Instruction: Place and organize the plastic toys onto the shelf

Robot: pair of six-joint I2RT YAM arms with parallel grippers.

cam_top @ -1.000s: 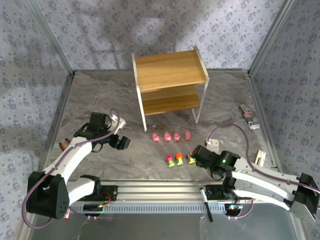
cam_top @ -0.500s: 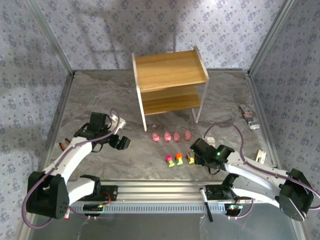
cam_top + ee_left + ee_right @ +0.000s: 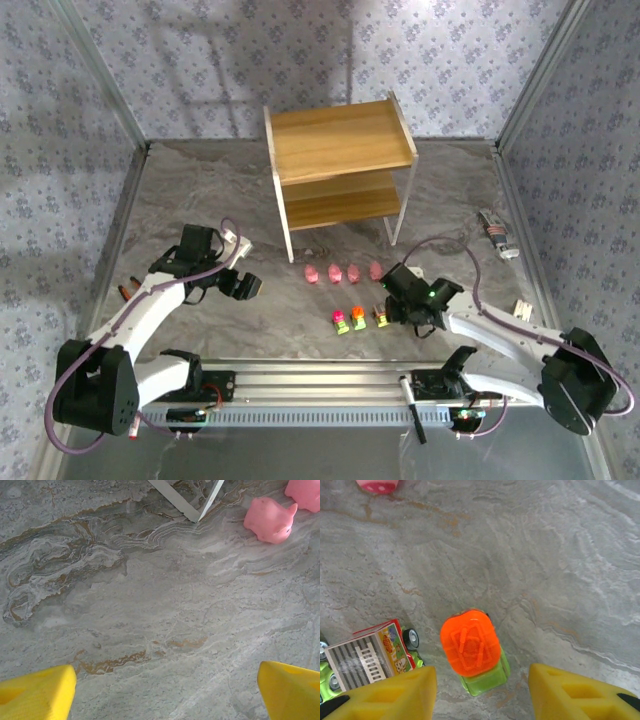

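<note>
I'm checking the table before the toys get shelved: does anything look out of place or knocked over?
Nothing looks spilled or damaged: the pink figures sit in one row, the cars in another. An orange-handled tool at the left edge of the table is no toy.

pink figures (image 3: pixel 342 271): row on table (image 3: pixel 200 200) | cars (image 3: pixel 358 319): nearer row | shelf (image 3: pixel 340 140): upright, behind them

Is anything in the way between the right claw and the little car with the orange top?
Nothing visible. The orange-topped car sits between the yellow fingers of the right claw, untouched; a striped-roof car stands close beside it.
</note>
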